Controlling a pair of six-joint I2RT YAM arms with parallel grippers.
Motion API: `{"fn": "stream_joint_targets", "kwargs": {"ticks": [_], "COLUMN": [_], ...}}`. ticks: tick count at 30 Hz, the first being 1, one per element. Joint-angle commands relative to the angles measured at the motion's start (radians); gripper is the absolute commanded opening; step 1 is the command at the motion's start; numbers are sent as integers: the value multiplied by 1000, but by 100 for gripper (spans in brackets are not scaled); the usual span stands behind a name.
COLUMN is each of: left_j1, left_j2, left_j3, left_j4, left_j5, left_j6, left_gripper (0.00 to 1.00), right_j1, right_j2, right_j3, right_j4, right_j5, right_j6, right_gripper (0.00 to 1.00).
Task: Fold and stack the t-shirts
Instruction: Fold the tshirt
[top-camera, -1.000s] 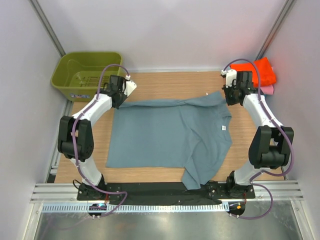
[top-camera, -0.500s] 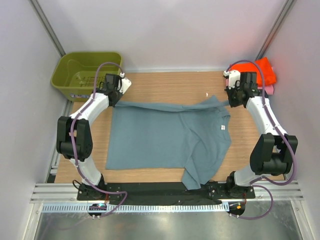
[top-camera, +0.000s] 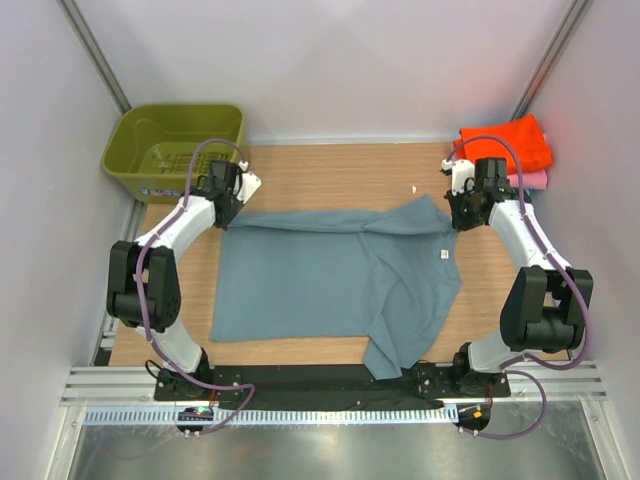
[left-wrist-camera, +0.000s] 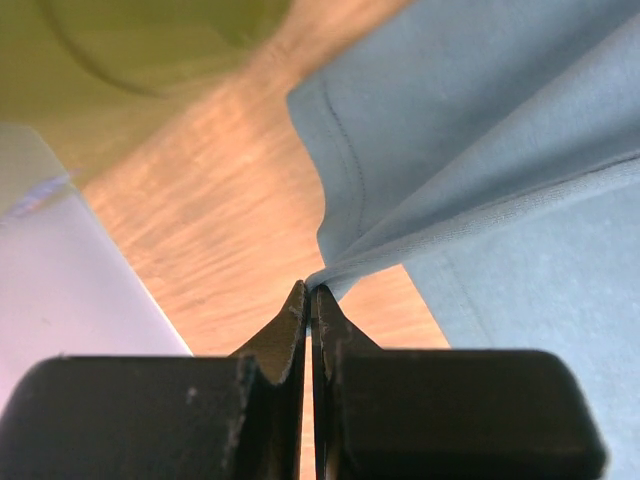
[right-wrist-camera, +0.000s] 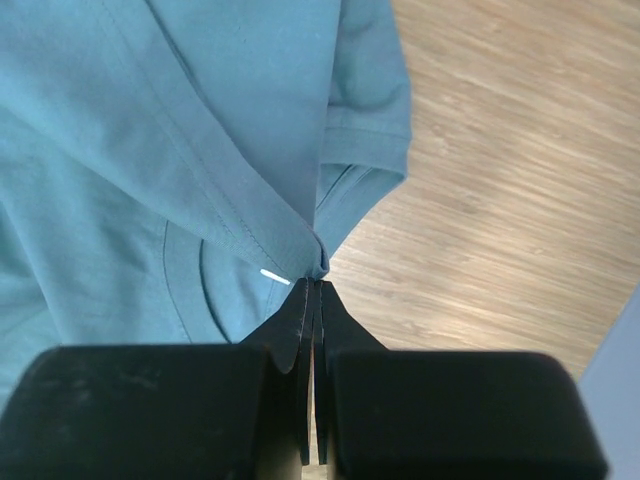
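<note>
The left jaws are clenched on the far-left corner of the blue-grey t-shirt (left-wrist-camera: 480, 130), and the right jaws are clamped on its far-right edge. Since a moment ago both have drawn that stretched edge nearer and it is still taut. The shirt lies spread on the wooden surface (top-camera: 330, 175), and the fold looks barely begun.

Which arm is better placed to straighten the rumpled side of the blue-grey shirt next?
Right, likely. The right gripper is shut on the dusty blue-grey cloth t-shirt at its rumpled collar side; the left gripper pinches the flatter far-left corner.
</note>
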Motion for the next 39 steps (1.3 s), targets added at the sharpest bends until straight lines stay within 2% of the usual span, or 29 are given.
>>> {"fn": "stream_joint_targets", "kwargs": {"ticks": [1,9,28,34,39], "left_j1": [0,-3,-7,-9,-17], "left_j2": [-38,-26,-18,-87,-95], "left_j3": [-15,-45,-132,-150,-134], "left_j4": [-52,-137,-131,-114,-178], "left_j5": [15,73,70,107,157], "left_j6": [-35,-81,-126,-124,-144], "left_gripper": [0,0,0,0,2], "right_j1": [-2,36,56,56,58], "right_j2": [-59,-87,-125,-154,-154], "right_j3": [-20,-97,-175,-166,-192], "right_j4": [-35,-75,-78,-110,-107], "right_j5": [-28,-54,-62,-66,-91], "right_j6": [7,24,41,36,47], "right_gripper": [1,1,1,1,1]}}
